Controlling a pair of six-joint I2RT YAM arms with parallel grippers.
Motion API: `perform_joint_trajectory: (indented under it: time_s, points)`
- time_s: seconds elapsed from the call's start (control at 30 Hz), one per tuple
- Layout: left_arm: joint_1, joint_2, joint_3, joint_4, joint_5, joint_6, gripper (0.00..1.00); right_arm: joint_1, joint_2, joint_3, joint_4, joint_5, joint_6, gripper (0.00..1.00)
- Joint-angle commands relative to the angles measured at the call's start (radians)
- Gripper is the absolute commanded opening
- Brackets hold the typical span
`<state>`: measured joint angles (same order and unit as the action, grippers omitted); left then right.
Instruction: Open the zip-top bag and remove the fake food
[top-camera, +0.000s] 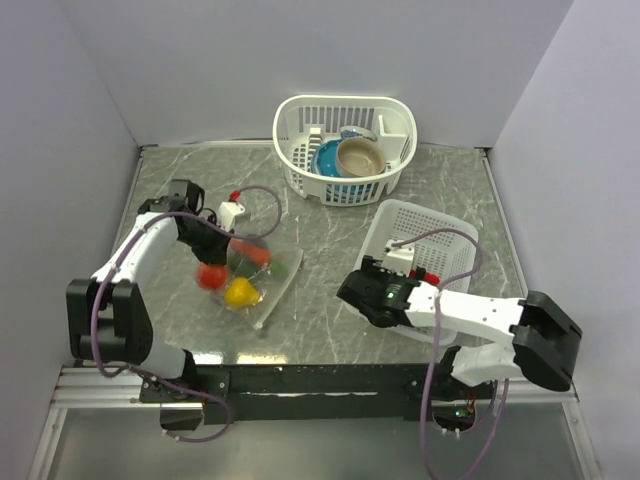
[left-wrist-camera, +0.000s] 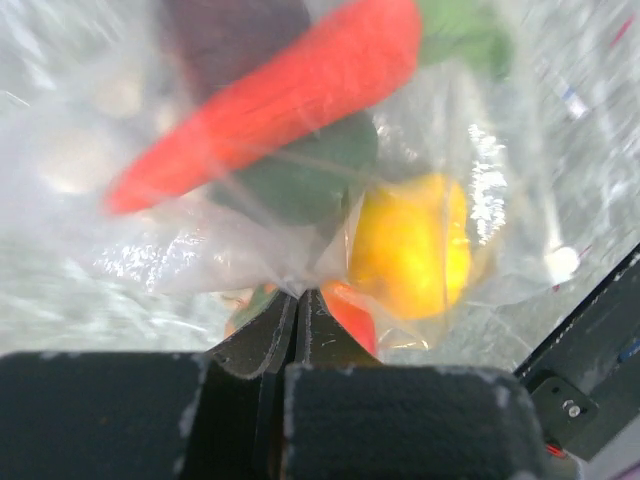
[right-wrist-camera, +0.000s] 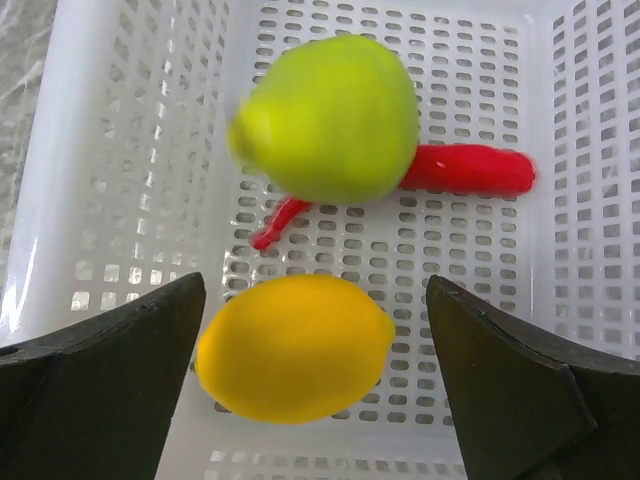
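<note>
Table (top-camera: 460, 190): grey, marbled, carrying the baskets.
Round basket (top-camera: 300, 120): sitting at the far edge, holding bowls (top-camera: 350, 155).
Square basket (top-camera: 385, 225): lying on the right, near the front.
Bag (top-camera: 283, 272): held up left of centre over the table, with red and yellow food (left-wrist-camera: 410, 245) showing through it.
Left hand (left-wrist-camera: 298, 315): I am pinching the bag's film, fingers pressed together.
Right hand (right-wrist-camera: 312, 300): I am hovering over the square basket, fingers spread wide, gripping nothing.
Loose pieces: lime fruit (right-wrist-camera: 330, 115), lemon (right-wrist-camera: 295, 345) and chili (right-wrist-camera: 470, 168) are lying in the square basket.
</note>
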<state>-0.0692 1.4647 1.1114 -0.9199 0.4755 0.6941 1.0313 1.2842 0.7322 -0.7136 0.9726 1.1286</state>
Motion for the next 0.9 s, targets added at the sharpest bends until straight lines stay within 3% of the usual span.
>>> perform_joint_trajectory:
  time_s: [0.0, 0.17, 0.37, 0.67, 0.87]
  points:
    - [-0.049, -0.115, 0.135, -0.077, 0.060, -0.042, 0.01, 0.021, -0.011, 0.076, 0.001, 0.087, 0.015, 1.00]
    - [-0.072, -0.148, 0.177, -0.117, 0.061, -0.054, 0.01, 0.142, -0.074, 0.044, 0.262, 0.109, -0.218, 1.00]
    - [-0.073, -0.141, -0.005, -0.030, -0.041, -0.042, 0.01, 0.213, -0.042, 0.019, 0.526, 0.008, -0.452, 1.00]
    - [-0.072, -0.075, -0.194, 0.145, -0.215, 0.010, 0.01, 0.210, 0.101, -0.054, 0.908, -0.214, -0.746, 1.00]
    - [-0.072, -0.049, -0.255, 0.220, -0.310, 0.058, 0.01, 0.096, 0.247, 0.013, 1.071, -0.350, -0.855, 1.00]
